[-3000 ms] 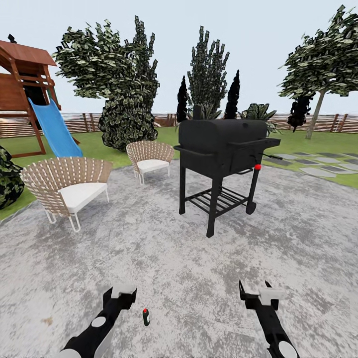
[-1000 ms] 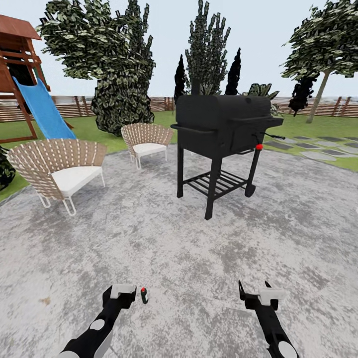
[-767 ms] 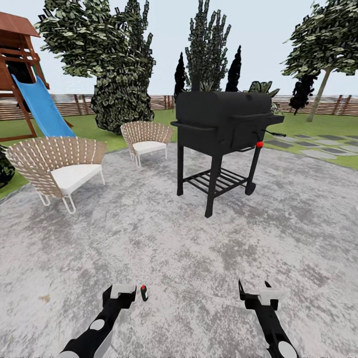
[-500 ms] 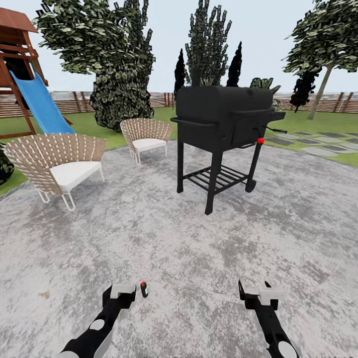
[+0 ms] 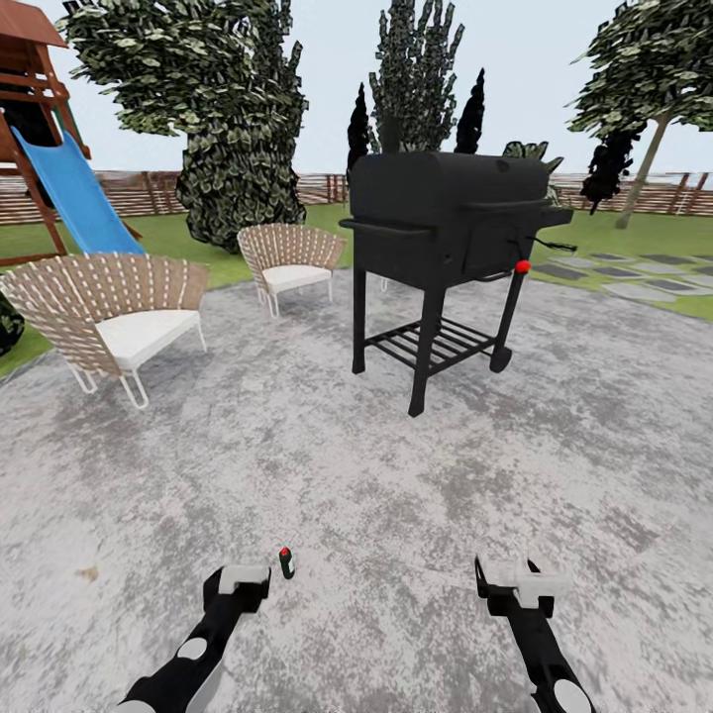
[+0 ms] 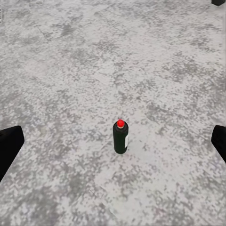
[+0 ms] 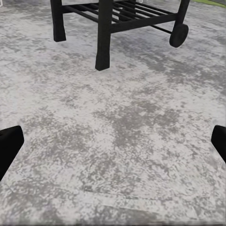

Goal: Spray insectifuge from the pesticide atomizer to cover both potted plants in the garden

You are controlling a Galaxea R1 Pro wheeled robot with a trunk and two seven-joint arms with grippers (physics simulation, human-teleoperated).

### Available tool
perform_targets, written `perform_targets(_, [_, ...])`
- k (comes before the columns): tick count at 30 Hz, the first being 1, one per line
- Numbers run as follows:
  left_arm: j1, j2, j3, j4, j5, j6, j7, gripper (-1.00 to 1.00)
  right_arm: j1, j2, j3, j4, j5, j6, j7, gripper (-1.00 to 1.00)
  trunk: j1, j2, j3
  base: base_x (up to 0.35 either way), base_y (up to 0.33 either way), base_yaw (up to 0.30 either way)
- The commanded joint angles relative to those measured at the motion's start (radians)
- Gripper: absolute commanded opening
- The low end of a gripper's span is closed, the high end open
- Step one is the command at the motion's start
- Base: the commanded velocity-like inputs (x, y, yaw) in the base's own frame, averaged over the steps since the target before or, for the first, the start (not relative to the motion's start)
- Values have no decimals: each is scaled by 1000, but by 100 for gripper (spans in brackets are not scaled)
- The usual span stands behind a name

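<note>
Mottled grey paving (image 5: 327,465) carries the upright, slim dark green, red-capped pesticide atomizer (image 6: 121,137), just ahead of the left gripper (image 6: 113,146); both it and the right gripper (image 7: 113,146) gape wide, empty.

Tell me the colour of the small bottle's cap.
Red; the bottle itself is dark green. Clearest in the left wrist view.

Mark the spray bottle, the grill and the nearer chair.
spray bottle (image 6: 121,139), left wrist view, dark body
grill (image 5: 448,216), head view, front of its lid
nearer chair (image 5: 144,335), head view, white seat cushion
</note>
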Motion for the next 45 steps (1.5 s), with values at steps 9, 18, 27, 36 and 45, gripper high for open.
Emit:
perform_targets(9, [-1, 0, -4, 1, -2, -10, 1, 100, -1, 0, 0, 0, -1, -2, -4, 100, 34, -64, -44, 0, 0, -42])
perform_targets(18, [-1, 0, -4, 0, -1, -9, 2, 100, -1, 0, 1, 0, -1, -2, -4, 100, 69, -127, -86, 0, 0, -141])
perform_targets(27, [-1, -1, -4, 1, -1, -8, 2, 100, -1, 0, 1, 2, 1, -1, -4, 100, 103, -190, -128, 0, 0, -148])
perform_targets(36, [-1, -3, -4, -1, 0, -7, 2, 100, -1, 0, 1, 2, 1, -1, -4, 100, 138, -253, -170, 0, 0, -55])
perform_targets(45, [-1, -4, -4, -1, -1, -7, 1, 100, -1, 0, 2, 4, 1, -3, -4, 100, 172, -316, -212, 0, 0, -1])
